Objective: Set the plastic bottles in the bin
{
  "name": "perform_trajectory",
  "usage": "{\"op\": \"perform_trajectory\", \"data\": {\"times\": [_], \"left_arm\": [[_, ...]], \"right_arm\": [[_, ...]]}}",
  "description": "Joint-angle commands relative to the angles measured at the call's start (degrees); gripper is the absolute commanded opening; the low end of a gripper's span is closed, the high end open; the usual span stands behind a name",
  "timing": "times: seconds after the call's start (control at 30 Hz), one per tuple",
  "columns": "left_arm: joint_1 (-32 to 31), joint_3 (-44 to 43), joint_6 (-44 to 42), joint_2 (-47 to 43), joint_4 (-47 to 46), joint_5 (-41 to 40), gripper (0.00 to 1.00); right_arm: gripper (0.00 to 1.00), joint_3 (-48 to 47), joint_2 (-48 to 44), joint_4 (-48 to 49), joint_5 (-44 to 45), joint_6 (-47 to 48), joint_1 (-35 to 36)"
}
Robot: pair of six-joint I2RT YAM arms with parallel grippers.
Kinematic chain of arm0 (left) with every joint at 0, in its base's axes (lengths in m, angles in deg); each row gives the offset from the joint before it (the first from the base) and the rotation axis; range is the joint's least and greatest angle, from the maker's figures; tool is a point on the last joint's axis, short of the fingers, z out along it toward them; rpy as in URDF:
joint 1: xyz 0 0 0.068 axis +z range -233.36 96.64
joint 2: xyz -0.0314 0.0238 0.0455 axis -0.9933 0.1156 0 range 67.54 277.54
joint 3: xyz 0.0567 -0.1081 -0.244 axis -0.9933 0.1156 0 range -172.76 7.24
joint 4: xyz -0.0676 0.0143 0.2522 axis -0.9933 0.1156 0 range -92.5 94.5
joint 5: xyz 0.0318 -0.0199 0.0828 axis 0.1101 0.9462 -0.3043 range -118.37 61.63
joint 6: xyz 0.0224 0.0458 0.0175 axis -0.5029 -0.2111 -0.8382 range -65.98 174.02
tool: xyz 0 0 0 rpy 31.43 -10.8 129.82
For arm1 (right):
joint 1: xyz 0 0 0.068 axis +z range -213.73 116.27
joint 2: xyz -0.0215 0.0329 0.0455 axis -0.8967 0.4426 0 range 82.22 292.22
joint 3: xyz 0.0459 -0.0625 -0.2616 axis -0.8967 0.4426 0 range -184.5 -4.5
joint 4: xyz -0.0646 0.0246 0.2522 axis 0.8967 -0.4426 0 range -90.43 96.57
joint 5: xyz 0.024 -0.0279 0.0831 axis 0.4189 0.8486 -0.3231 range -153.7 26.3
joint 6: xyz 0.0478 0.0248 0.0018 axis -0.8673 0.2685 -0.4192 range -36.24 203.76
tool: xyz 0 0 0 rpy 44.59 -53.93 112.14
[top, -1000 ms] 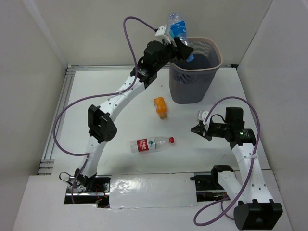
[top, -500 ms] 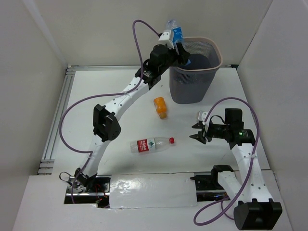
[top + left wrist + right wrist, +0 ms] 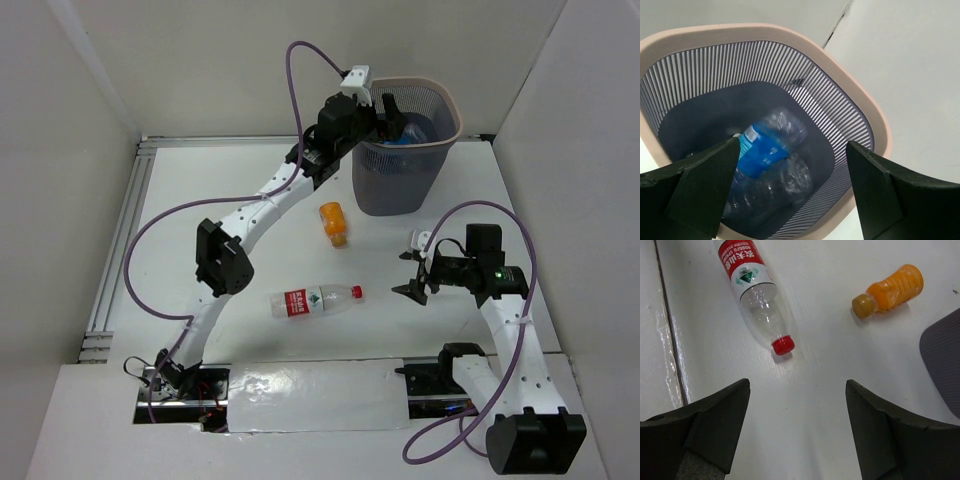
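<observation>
The grey mesh bin (image 3: pixel 395 185) with a pale pink rim (image 3: pixel 867 120) stands at the back of the table. Inside it lies a clear bottle with a blue label (image 3: pixel 765 150) on top of other clear bottles. My left gripper (image 3: pixel 390 108) hangs open over the bin's mouth, holding nothing. A clear bottle with a red label and red cap (image 3: pixel 315 299) lies on the table, also in the right wrist view (image 3: pixel 755 285). A small orange bottle (image 3: pixel 333 222) lies near the bin, again visible from the right wrist (image 3: pixel 890 291). My right gripper (image 3: pixel 409 273) is open, low over the table, right of the red cap.
White walls enclose the table on the left, back and right. A metal rail (image 3: pixel 120 240) runs along the left side. A shiny strip (image 3: pixel 315 395) covers the near edge between the arm bases.
The left gripper sank slightly over the bin and opened; the blue-label bottle dropped from it into the bin. The right gripper opened wide.
</observation>
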State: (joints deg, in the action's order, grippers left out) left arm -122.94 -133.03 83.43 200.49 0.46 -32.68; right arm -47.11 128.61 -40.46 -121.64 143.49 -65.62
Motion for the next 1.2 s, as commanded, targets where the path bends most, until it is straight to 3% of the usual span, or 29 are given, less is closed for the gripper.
{"op": "perform_trajectory", "data": {"times": [0.0,0.17,0.3,0.33,0.4,0.43,0.47,0.53,0.63,0.73,0.97,1.17], "left_arm": [[-0.24,-1.68,-2.16,-3.91,-0.59,0.19,1.0],[-0.76,4.11,-4.53,-11.46,0.03,-3.06,1.0],[-0.77,18.5,-6.82,-27.0,4.23,-8.68,1.0],[-0.25,28.2,-6.21,-35.3,5.12,-10.95,1.0],[0.89,39.57,-3.84,-44.04,6.44,-11.77,1.0],[2.03,51.47,-0.96,-48.35,7.31,-11.77,1.0],[2.04,57.33,0.46,-56.66,7.32,-11.77,1.0],[2.83,72.75,4.75,-64.18,10.29,-11.77,1.0],[1.96,87.82,10.55,-76.75,13.64,-12.99,1.0],[-0.76,97.42,17.05,-87.63,18.73,-15.27,1.0],[-6.47,104.14,26.75,-102.25,30.52,-20.11,1.0],[-7.19,102.91,27.37,-103.33,33.68,-21.35,1.0]], "right_arm": [[0.84,0.42,0.62,1.85,-1.48,1.88,0.3],[0.91,-0.1,2.73,3.77,-2.01,5.92,3.29],[0.95,-0.1,6.77,9.92,1.93,6.55,13.02],[0.95,0.5,7.74,11.59,5.43,5.07,19.06],[0.97,0.51,11.17,16.32,8.52,3.39,24.89],[0.97,0.51,12.48,18.0,10.8,2.51,29.18],[0.97,0.51,15.11,21.07,11.78,1.89,30.88],[0.97,0.51,17.84,23.11,13.71,1.19,34.91],[0.98,0.51,22.77,26.63,17.84,0.66,39.57],[0.98,0.51,27.34,32.95,23.38,-3.98,42.92],[0.97,1.65,37.18,40.7,32.52,-8.3,44.69],[0.83,0.95,41.32,40.09,31.31,-5.42,44.69]]}}
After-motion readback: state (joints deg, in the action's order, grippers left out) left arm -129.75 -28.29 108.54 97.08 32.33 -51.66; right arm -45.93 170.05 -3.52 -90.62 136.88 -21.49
